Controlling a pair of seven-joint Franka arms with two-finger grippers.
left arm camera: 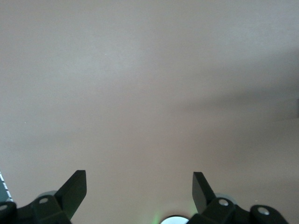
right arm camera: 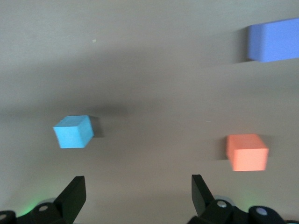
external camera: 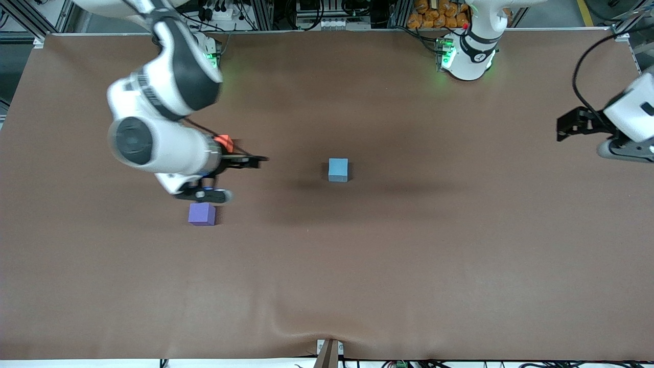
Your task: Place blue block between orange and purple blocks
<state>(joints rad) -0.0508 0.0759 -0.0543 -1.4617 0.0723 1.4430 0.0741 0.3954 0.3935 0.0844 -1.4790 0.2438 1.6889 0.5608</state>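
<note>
purple block (external camera: 202, 213) on brown table (external camera: 409, 266), blue block (external camera: 338, 169) mid-table, both grippers (right arm camera: 135, 189) (left arm camera: 139, 189) spread, empty

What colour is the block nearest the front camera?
Violet-purple: the purple block, clearest in the front view.

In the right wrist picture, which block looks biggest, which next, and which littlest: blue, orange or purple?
1. Purple block: looks biggest, though the picture edge cuts it off.
2. Orange block and blue block: nearly alike, orange slightly bigger.

Nearness to the camera may cause these differences, so their true sizes stay unsure.
</note>
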